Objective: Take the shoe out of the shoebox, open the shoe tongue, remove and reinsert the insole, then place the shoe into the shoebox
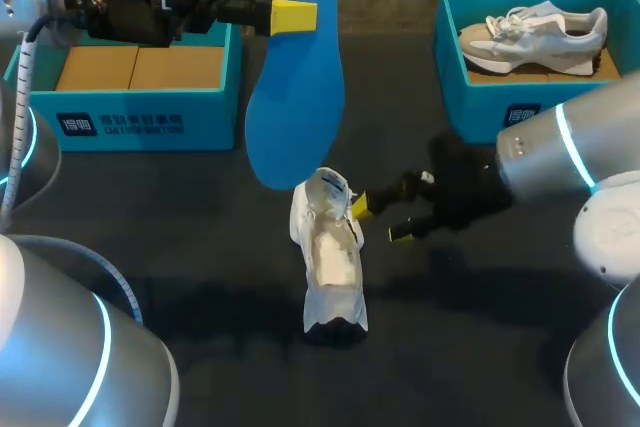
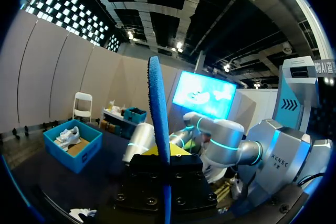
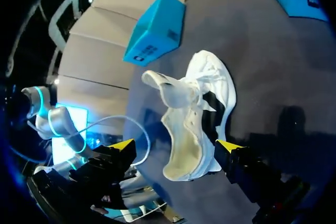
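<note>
Head view. White low-top shoe (image 1: 328, 252) stands on the dark table (image 1: 180, 227), tongue pulled up and forward, pale cream inside laid open. Blue foam insole (image 1: 295, 77) hangs up and beyond the shoe, its rounded end just above the shoe's tongue. Left gripper (image 1: 293, 15) is clamped on the insole's upper part; one yellow tip shows, the other is hidden behind the foam. Right gripper (image 1: 381, 219) sits just beside the shoe, fingers spread apart, holding nothing. The nearer tip may touch the shoe's collar; hard to tell. Teal cardboard shoebox (image 1: 140, 112) lies left of the shoe and farther back. A second teal shoebox (image 1: 455, 67) lies right of the shoe and holds a grey-and-white trainer (image 1: 535, 35).

Left wrist view. Insole (image 2: 159, 119) is edge-on, a thin blue strip rising from between the left gripper's (image 2: 164, 153) fingers.

Right wrist view. Shoe (image 3: 194, 124) lies ahead of the right gripper (image 3: 176, 145), framed by its parted tips, laces loose.
</note>
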Available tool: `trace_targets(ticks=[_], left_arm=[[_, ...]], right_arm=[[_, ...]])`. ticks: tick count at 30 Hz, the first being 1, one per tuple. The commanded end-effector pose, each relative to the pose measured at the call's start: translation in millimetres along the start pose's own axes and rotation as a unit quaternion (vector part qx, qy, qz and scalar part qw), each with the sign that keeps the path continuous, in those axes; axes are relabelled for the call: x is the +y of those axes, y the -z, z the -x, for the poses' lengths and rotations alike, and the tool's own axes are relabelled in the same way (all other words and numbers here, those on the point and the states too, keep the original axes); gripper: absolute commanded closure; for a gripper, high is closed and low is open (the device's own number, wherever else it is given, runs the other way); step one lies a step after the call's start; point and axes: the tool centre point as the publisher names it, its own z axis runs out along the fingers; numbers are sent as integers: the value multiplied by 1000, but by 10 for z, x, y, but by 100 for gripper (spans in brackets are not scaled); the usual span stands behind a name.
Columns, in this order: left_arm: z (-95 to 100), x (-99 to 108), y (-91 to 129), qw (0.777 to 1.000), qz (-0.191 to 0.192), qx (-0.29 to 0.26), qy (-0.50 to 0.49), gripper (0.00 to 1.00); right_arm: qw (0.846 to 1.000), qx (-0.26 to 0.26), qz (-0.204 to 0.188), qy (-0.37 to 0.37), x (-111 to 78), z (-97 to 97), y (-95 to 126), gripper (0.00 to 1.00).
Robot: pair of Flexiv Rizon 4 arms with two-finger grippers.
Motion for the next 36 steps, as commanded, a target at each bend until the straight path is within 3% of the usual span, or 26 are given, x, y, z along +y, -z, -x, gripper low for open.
trace_targets(ticks=[1,11,15,26,36], left_arm=[[9,-1,-9,1000,0,1,0,100],[9,-1,-9,1000,0,1,0,100],[9,-1,-9,1000,0,1,0,100],[9,-1,-9,1000,0,1,0,100],[9,-1,-9,1000,0,1,0,100]], right_arm=[[998,56,-10,0,49,-8,98,0],[994,104,-34,-29,278,-155,299,0],[989,142,-25,-18,356,-213,424,0],[989,142,-25,-18,356,-213,424,0],[987,158,5,-39,493,-356,558,0]])
